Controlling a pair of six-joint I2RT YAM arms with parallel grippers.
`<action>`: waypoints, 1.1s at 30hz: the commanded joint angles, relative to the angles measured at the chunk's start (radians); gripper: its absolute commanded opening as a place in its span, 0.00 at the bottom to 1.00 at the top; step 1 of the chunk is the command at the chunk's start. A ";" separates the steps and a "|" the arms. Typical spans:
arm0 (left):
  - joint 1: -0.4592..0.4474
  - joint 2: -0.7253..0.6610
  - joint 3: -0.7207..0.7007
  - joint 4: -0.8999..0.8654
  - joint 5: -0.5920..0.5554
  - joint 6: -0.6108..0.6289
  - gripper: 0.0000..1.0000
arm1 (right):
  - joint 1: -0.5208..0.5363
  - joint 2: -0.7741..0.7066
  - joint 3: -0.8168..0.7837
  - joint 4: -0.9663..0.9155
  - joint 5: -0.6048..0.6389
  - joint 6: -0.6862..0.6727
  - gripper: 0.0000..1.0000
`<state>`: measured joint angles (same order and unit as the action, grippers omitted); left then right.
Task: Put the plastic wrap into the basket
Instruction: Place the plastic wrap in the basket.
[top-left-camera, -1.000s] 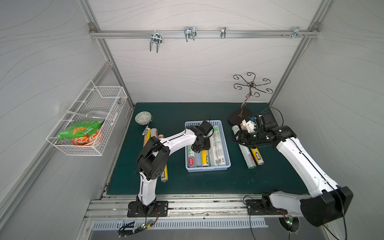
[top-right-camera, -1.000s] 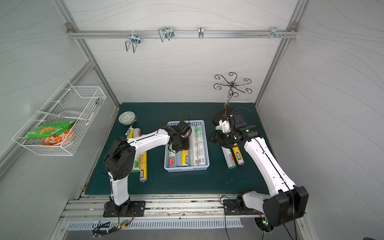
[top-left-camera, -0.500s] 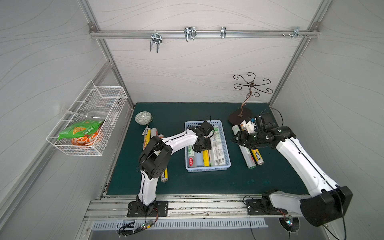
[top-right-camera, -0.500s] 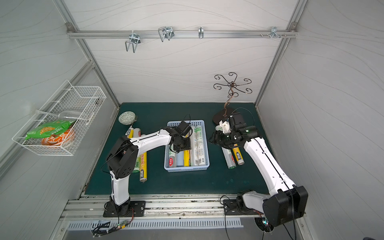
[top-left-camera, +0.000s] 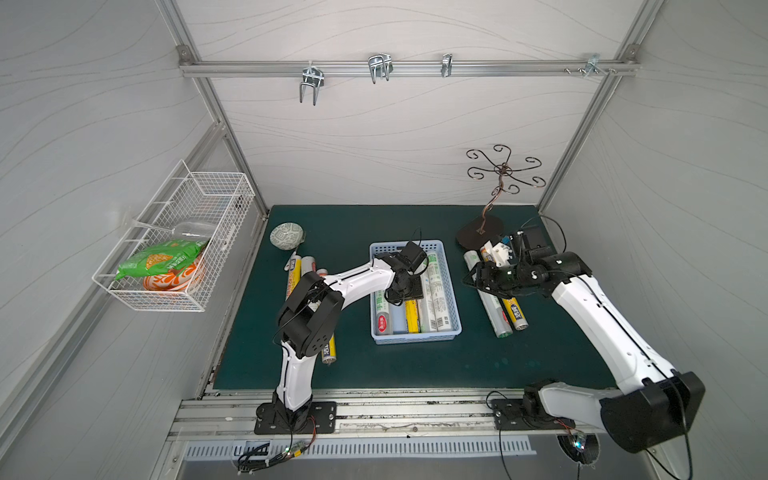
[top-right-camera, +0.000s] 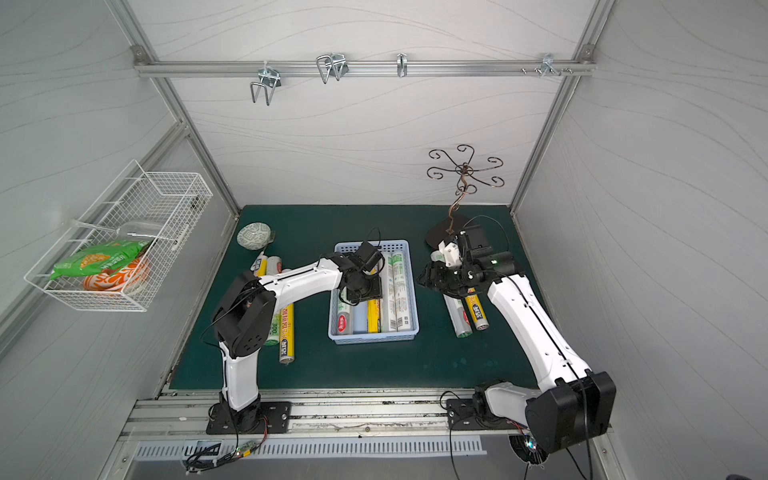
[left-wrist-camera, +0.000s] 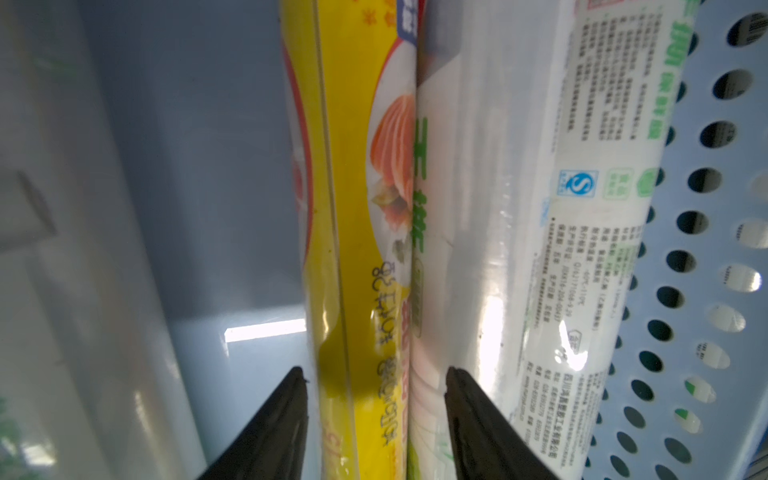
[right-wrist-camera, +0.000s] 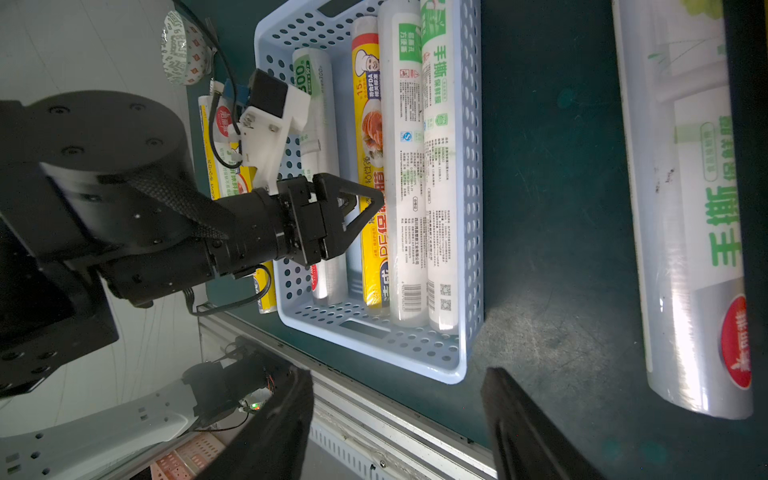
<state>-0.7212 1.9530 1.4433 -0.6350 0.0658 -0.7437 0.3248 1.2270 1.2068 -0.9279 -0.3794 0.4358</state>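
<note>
White-panelled cell, green mat (top-left-camera: 415, 365), light blue basket (top-left-camera: 415, 337) mid-mat. Four rolls are in it. The yellow roll (left-wrist-camera: 353, 208) lies flat on the basket floor, tight against a white roll (left-wrist-camera: 519, 208), with a bare gap on its other side.

The left gripper (left-wrist-camera: 374, 376) straddles the yellow roll with its fingers spread and off it, so this looks like a release. The right gripper (right-wrist-camera: 397, 370) is spread and empty, above the mat by the loose rolls (top-left-camera: 492, 309) right of the basket. More loose rolls (top-right-camera: 286, 332) lie left of it.

To do the step well, lift straight up; one finger sits over the white neighbour, so don't drag it.

The yellow roll's long axis runs along the basket's long side, ends toward the front and back walls, parallel to its neighbours. The right-hand loose rolls lie roughly the same way, slightly slanted.
</note>
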 joint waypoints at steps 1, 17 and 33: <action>-0.003 -0.086 0.036 -0.049 -0.058 0.039 0.60 | -0.007 -0.024 -0.008 -0.003 0.000 -0.020 0.71; 0.010 -0.429 -0.029 -0.253 -0.520 0.164 0.89 | -0.030 -0.021 -0.039 -0.019 0.167 -0.074 0.93; 0.216 -0.660 -0.404 -0.193 -0.417 0.087 0.95 | -0.117 0.015 -0.118 0.021 0.154 -0.084 0.99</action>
<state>-0.5266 1.3228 1.0626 -0.8562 -0.3775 -0.6308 0.2142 1.2316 1.0943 -0.9173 -0.2199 0.3668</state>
